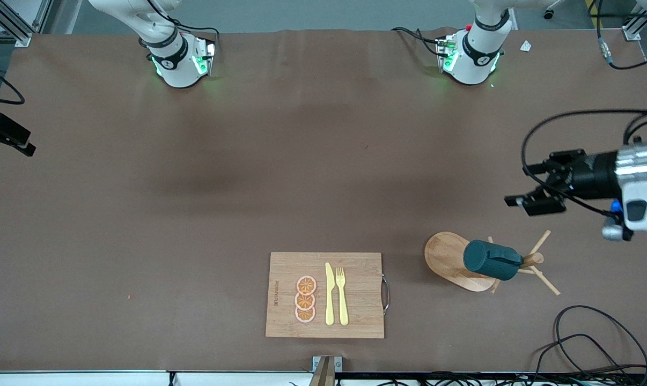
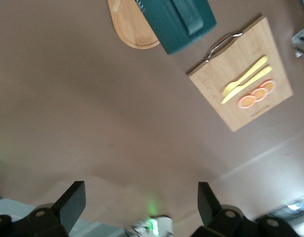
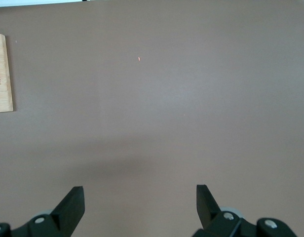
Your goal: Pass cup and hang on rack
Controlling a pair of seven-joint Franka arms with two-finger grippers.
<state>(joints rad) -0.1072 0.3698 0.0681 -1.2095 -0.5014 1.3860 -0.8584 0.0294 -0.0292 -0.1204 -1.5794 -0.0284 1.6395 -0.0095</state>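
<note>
the small dark teal ribbed cup [image 1: 492, 259] hangs on the light wooden mug rack [image 1: 455, 261], tipped on its side against the central post, with thin angled pegs sticking out past it. the rack's oval base sits on the brown counter [image 1: 195, 214] toward the left arm's end, beside the rectangular bamboo cutting board [image 1: 325, 295], which has a metal handle [image 1: 386, 294] on the edge facing the rack. on the board lie three orange fruit slices [image 1: 305, 299] in a row, a pale yellow plastic knife [image 1: 329, 294] and a matching yellow fork [image 1: 342, 296] side by side.

the left end effector [image 1: 535, 201] is up in the air over bare counter near the rack, apart from the cup, its black fingers spread wide and holding nothing. in the left wrist view the two fingers [image 2: 73, 205] stand far apart with brown counter and a white robot base between them, and the cup [image 2: 179, 22] and rack base [image 2: 130, 27] show well clear of them.

the right end effector [image 3: 139, 205] hangs over bare counter, its fingers likewise wide open and empty; an edge of the bamboo board [image 3: 1, 74] shows off to one side. that arm waits.
</note>
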